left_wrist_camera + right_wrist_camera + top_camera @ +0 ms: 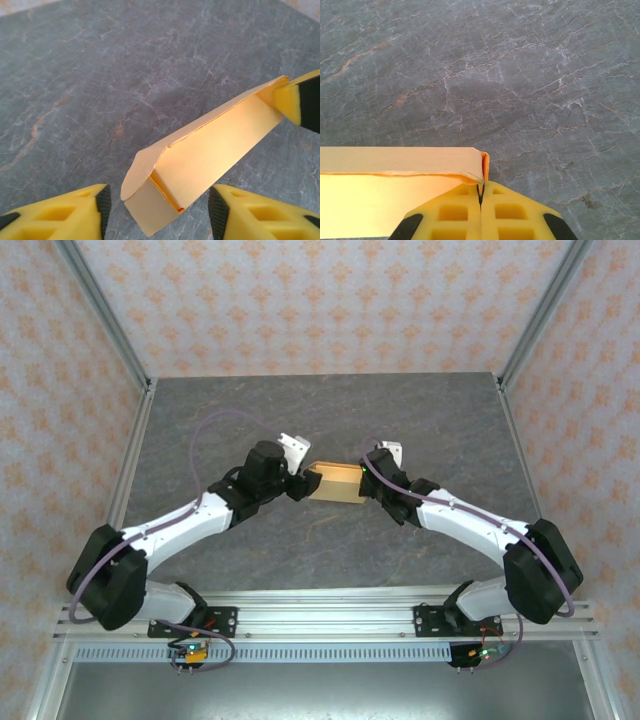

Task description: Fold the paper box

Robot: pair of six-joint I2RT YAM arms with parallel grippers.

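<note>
Grey stone-pattern table point(330, 410) filled centre frame, faint orange veins. Peach floral wallpaper walls point(320, 300) stood top, left, right. Aluminium posts point(104, 310) ran diagonally at upper corners; slotted aluminium rail point(330, 600) crossed the bottom. Lighting was even, soft.

Your left arm point(170, 525) and right arm point(470, 523) are white shells joined by bulky black housings. A thin purple cable point(197, 445) runs along each. The left gripper point(157, 205) and right gripper point(481, 192) have yellow fingers point(65, 215) with square hollows and black pads point(103, 202). Both arms stand on black base plates point(205, 621).
</note>
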